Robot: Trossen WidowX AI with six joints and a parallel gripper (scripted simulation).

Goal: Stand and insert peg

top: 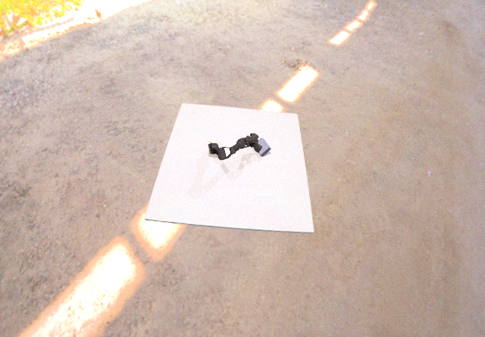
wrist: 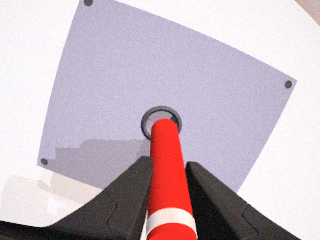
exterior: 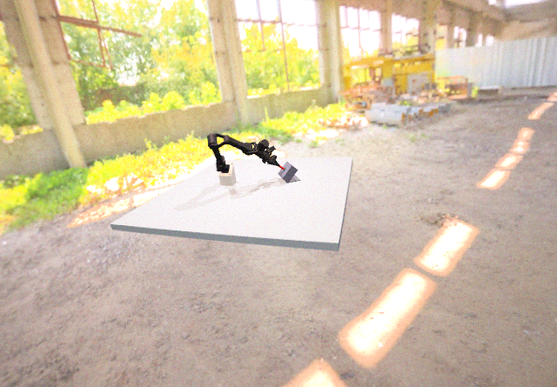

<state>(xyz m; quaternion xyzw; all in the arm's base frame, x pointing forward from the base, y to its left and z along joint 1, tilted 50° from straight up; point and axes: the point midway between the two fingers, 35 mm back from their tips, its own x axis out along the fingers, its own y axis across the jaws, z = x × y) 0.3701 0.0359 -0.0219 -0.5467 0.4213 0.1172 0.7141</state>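
Note:
My gripper (wrist: 167,169) (exterior: 277,164) is shut on the red peg (wrist: 166,145) (exterior: 282,167). The peg's white band is near the end closer to the camera, and its plain end points away, towards the sloped grey-violet panel (wrist: 210,100) (exterior: 288,172) (top: 264,145). In the wrist view the plain end overlaps the lower middle of the dark-ringed hole (wrist: 161,108). Part of the hole's inside shows above and beside the tip. Whether the tip is just in front of the hole or slightly inside it, I cannot tell. The peg is hidden by the arm in the top view.
The panel stands on the white table (top: 235,208) (exterior: 270,221), in front of the arm. Dark dots mark three visible panel corners. The arm's base sits on a pale block (exterior: 227,177). Shadows of the arm fall across the table and the panel's lower part.

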